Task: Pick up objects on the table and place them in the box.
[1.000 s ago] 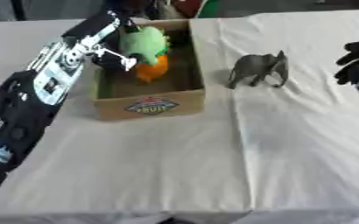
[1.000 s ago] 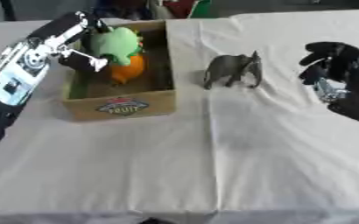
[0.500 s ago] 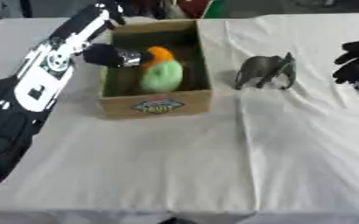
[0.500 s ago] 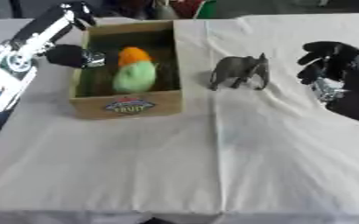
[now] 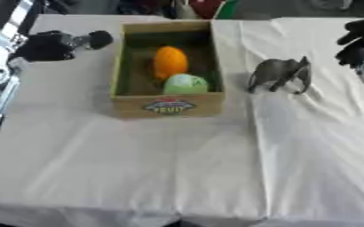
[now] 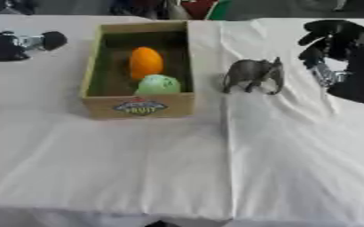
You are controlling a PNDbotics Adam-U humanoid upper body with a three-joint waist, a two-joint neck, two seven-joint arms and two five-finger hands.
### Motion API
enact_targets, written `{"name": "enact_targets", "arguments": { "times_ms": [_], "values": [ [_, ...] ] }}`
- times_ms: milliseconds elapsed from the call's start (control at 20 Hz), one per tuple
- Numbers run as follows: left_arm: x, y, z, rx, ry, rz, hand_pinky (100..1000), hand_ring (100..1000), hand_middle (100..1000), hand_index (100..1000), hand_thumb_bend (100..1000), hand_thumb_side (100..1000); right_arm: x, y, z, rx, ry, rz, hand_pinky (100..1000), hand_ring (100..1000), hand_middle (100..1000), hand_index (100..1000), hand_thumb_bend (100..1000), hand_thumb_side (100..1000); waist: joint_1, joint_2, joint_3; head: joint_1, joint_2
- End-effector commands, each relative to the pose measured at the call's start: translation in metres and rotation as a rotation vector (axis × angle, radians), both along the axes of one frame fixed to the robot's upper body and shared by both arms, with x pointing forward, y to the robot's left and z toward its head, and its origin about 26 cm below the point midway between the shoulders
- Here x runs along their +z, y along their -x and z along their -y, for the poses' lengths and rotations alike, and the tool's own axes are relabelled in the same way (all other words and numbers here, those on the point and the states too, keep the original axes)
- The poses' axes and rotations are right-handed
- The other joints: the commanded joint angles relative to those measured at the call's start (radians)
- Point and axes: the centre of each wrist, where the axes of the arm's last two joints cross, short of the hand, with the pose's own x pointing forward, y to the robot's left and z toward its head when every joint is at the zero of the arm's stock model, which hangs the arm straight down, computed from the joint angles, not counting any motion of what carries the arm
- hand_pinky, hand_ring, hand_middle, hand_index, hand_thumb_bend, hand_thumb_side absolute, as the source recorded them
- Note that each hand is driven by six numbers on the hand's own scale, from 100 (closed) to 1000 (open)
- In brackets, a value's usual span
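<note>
Left of box (image 5: 168,105), left hand (image 5: 49,45) withdrawn, green object (image 5: 185,83) dropped inside

table: (image 5: 138,168) covered with a white cloth, a crease running front to back just right of the box
box: (image 5: 168,105) open cardboard box with a label on its near wall, standing on the cloth left of the crease, toward the far edge
in the box: an orange object (image 5: 169,62) at the middle, a green object (image 5: 185,83) touching the near wall, the two just beside each other
elephant: (image 5: 279,73) grey toy, upright on its legs, right of the box and near it but apart, on the other side of the crease
cloth near of the box: bare, with soft folds
</note>
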Motion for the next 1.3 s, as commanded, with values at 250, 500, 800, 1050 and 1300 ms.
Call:
{"name": "enact_targets", "arguments": {
  "times_ms": [250, 500, 800, 1050, 1300],
  "values": [
    [-0.003, 0.015, -0.012, 0.035, 0.127, 0.026, 626, 656, 679, 829, 785, 562, 0.040, -0.015, 0.007, 0.034, 0.272, 0.104, 721, 742, 753, 876, 186, 267, -0.004, -0.020, 0.032, -0.027, 0.005],
    [-0.019, 0.017, -0.016, 0.060, 0.193, -0.013, 614, 642, 669, 826, 774, 559, 0.039, -0.038, 0.015, 0.037, 0.527, 0.093, 793, 824, 809, 901, 367, 227, -0.008, -0.023, 0.056, -0.042, 0.005],
    [-0.028, 0.019, -0.020, 0.084, 0.251, -0.023, 604, 629, 657, 823, 772, 557, 0.025, -0.065, 0.025, -0.033, 0.665, 0.081, 812, 844, 819, 909, 478, 291, -0.007, -0.024, 0.075, -0.057, 0.005],
    [-0.029, 0.021, -0.016, 0.075, 0.285, -0.014, 599, 622, 649, 820, 771, 558, 0.004, -0.085, 0.033, -0.106, 0.694, 0.039, 801, 836, 807, 899, 470, 279, -0.004, -0.022, 0.090, -0.069, 0.005],
    [-0.028, 0.021, -0.012, 0.058, 0.312, -0.009, 593, 613, 639, 819, 769, 559, -0.019, -0.099, 0.039, -0.166, 0.725, -0.012, 801, 834, 799, 888, 468, 286, -0.001, -0.019, 0.099, -0.078, 0.005]
  ]
}}
